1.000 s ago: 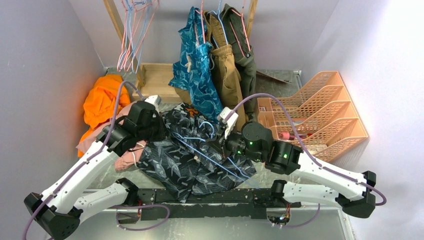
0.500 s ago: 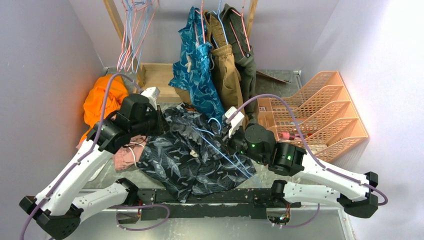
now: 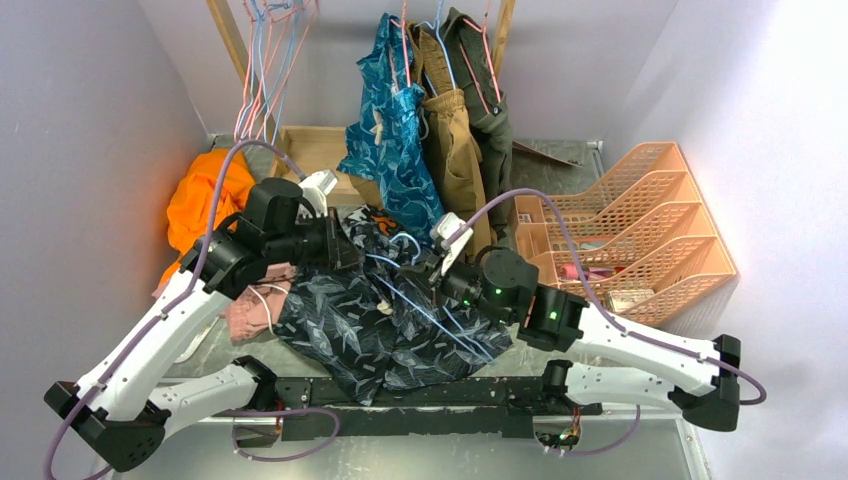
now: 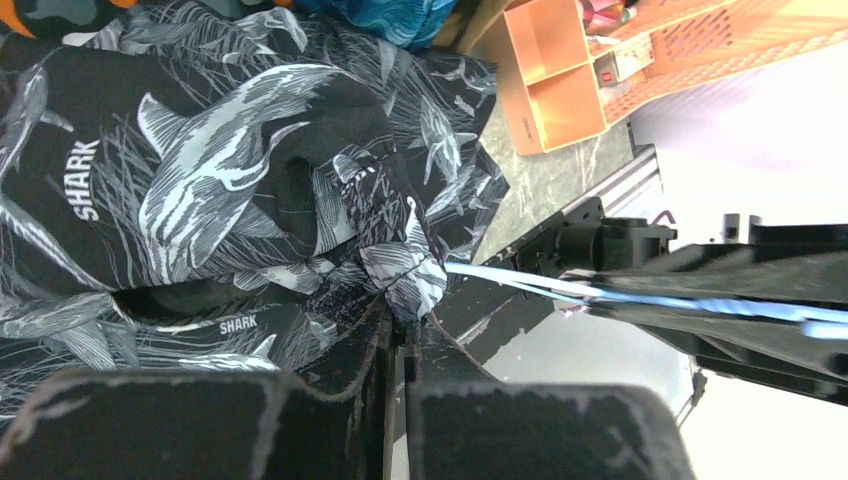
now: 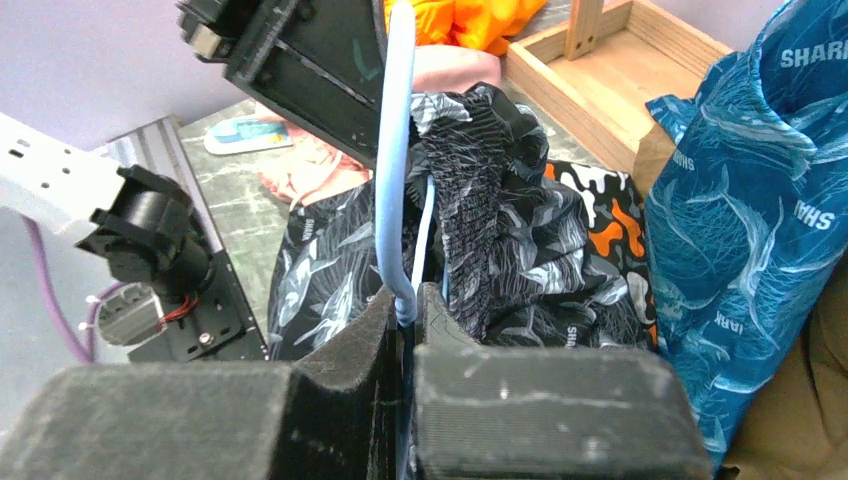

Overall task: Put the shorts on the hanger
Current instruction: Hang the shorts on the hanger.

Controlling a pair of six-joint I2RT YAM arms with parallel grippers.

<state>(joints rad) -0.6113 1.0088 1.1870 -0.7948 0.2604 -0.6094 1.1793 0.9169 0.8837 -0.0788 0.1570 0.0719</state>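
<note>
Since the frame half a second earlier, the right gripper (image 5: 405, 325) has shifted toward the left edge and slightly toward the far edge of the worktop, carrying the hanger (image 5: 392, 150) with it. The left gripper (image 4: 400, 340) has advanced a little toward the centre with its fold of the shorts (image 3: 350, 325). The left gripper's jaws are drawn almost together, pinching a bunched fold of the printed fabric. The right gripper's jaws are pressed together on the light-blue wire just below a bend. The shorts lie crumpled at the middle of the worktop between the two arms, and their near portion reaches the black base rail (image 3: 320, 392) at the near edge. The far portion is lifted where the left gripper holds it. The hanger's wire runs diagonally across the shorts, from its hook near the centre toward the near right corner. In the right wrist view the wire stands just beside the gathered waistband; whether it passes inside the fabric cannot be told. Black-orange-white blotchy shorts (image 5: 600, 215) lie touching the far side of the shorts. Teal shorts (image 3: 395, 130) hang at the far edge. An orange garment (image 3: 205, 200) and a pink garment (image 3: 250, 315) lie along the left edge, a wooden tray (image 3: 310, 155) sits at the far edge, and an orange file rack (image 3: 650, 215) stands at the right edge.
</note>
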